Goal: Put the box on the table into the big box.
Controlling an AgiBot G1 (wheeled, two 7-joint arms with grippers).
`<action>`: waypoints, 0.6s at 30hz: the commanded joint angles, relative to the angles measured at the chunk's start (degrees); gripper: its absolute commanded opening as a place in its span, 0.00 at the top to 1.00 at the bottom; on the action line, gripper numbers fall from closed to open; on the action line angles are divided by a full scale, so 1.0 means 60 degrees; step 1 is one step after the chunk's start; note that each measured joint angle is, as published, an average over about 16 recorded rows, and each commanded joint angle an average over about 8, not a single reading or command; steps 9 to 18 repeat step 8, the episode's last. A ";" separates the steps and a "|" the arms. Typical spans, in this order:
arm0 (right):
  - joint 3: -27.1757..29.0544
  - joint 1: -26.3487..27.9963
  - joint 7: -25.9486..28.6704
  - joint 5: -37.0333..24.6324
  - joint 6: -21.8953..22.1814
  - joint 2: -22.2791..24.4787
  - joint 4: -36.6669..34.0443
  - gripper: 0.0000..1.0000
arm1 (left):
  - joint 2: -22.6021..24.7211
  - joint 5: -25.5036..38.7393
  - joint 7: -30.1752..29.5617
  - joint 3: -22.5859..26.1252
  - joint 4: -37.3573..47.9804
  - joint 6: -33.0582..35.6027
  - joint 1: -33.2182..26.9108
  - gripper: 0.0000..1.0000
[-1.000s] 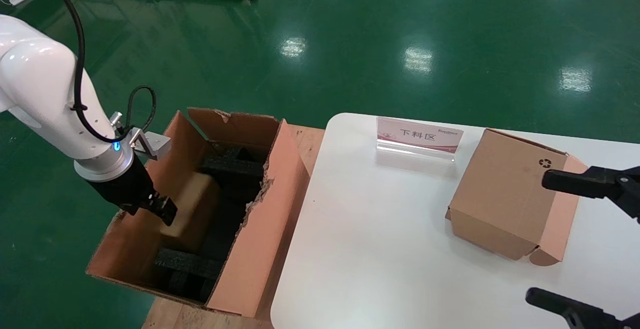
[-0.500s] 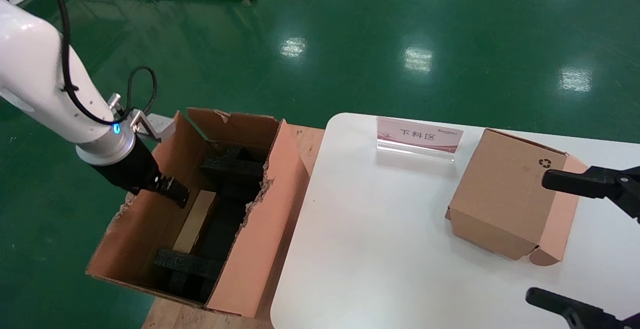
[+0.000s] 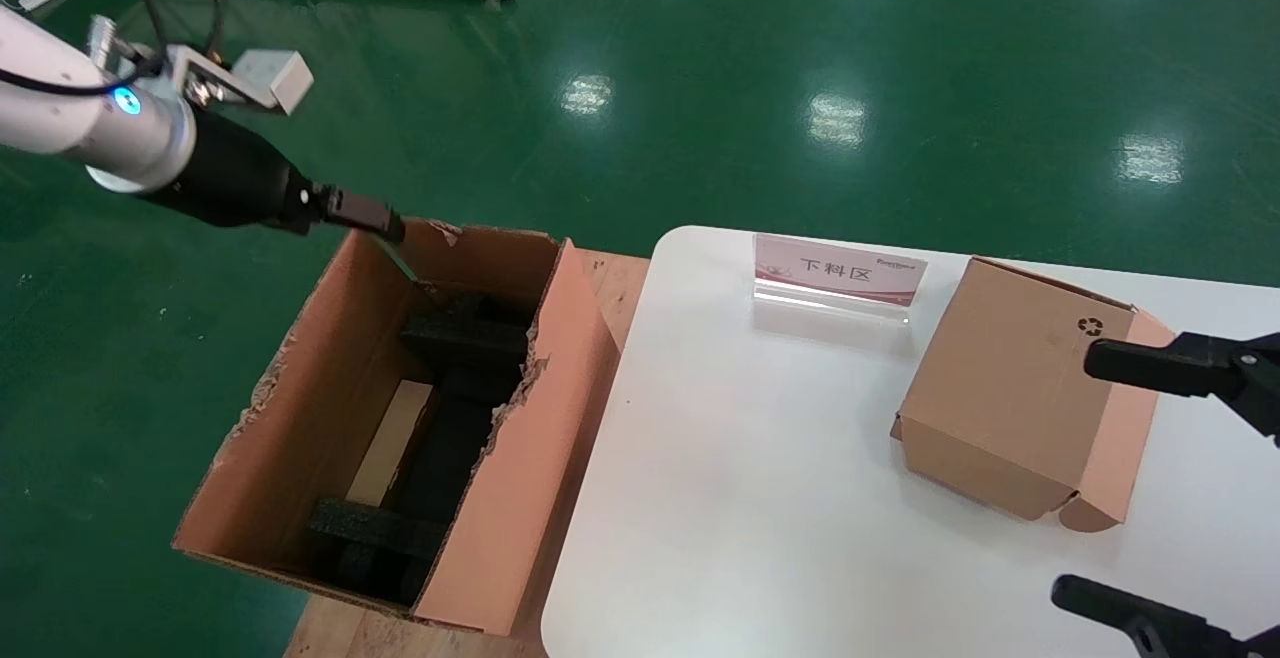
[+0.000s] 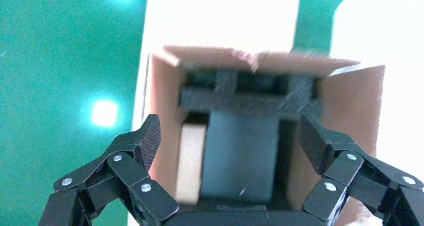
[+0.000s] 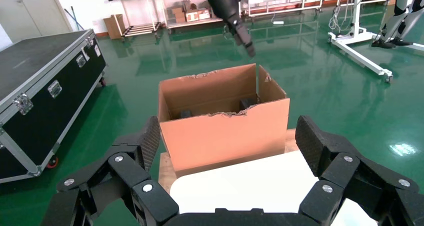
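The box (image 3: 392, 441), small, plain and brown, lies inside the big box (image 3: 530, 438) along its left wall, between black foam blocks (image 3: 465, 333). My left gripper (image 3: 372, 221) hangs open and empty over the big box's far left corner. In the left wrist view the box (image 4: 192, 161) shows pale below my open left gripper (image 4: 231, 138), beside dark foam (image 4: 250, 98). My right gripper (image 3: 1075, 474) stands open at the right edge over the table (image 3: 750, 488). From the right wrist view, the open right gripper (image 5: 228, 136) faces the big box (image 5: 225, 128) across the table (image 5: 240, 186).
A cube-like cardboard box with a recycling symbol (image 3: 1010, 388) sits on the table's right part. A red-and-white sign stand (image 3: 838, 273) is at the table's far edge. The big box rests on a wooden pallet (image 3: 610, 278). A black flight case (image 5: 40, 86) stands on the green floor.
My left gripper let go of the box inside the big box, then rose up and back to above the far rim. The box now lies flat along the left wall. The right arm stayed still.
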 commanded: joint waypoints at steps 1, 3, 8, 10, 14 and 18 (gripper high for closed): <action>0.0000 0.0000 0.0000 0.0000 0.0000 0.0000 0.0000 0.00 | -0.0233 -0.0105 0.0201 -0.0323 -0.0041 -0.0141 -0.0117 0.00; 0.0000 0.0000 0.0000 0.0000 0.0000 0.0000 0.0000 0.00 | -0.0408 -0.0283 0.0430 -0.0563 -0.0080 -0.0222 -0.0153 0.00; 0.0000 0.0000 0.0000 0.0000 0.0000 0.0000 0.0000 0.00 | -0.0678 -0.0626 0.0839 -0.0927 -0.0149 -0.0333 -0.0167 0.00; 0.0000 0.0000 0.0000 0.0000 0.0000 0.0000 0.0000 0.00 | -0.0678 -0.0626 0.0839 -0.0927 -0.0149 -0.0333 -0.0167 0.00; 0.0000 0.0000 0.0000 0.0000 0.0000 0.0000 0.0000 0.00 | -0.0678 -0.0626 0.0839 -0.0927 -0.0149 -0.0333 -0.0167 0.00; 0.0000 0.0000 0.0000 0.0000 0.0000 0.0000 0.0000 0.00 | -0.0678 -0.0626 0.0839 -0.0927 -0.0149 -0.0333 -0.0167 0.00</action>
